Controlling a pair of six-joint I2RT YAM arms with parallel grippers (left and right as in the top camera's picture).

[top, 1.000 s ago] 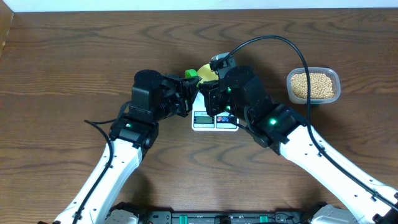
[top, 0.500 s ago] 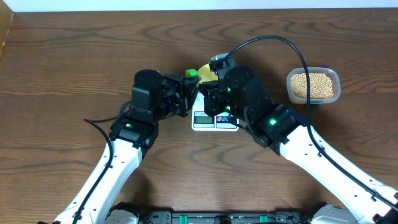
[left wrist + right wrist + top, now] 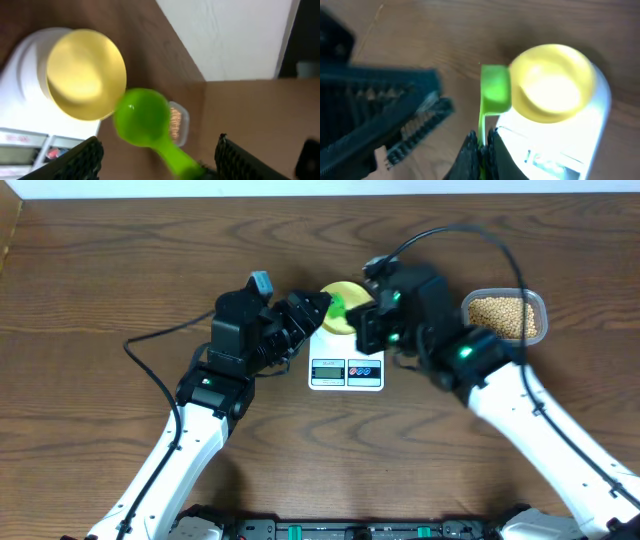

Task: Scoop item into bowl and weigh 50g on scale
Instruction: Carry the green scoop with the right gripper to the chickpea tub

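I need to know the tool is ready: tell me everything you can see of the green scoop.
The green scoop looks like glossy bright green plastic: a rounded cup on a thin straight handle, with nothing seen on it. The right end effector is shut on the handle, holding it above the table with its cup over the yellow bowl on the scale. Whether cup and bowl touch cannot be told.

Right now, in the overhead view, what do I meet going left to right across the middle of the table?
left hand → yellow bowl on the scale → clear tub of beans
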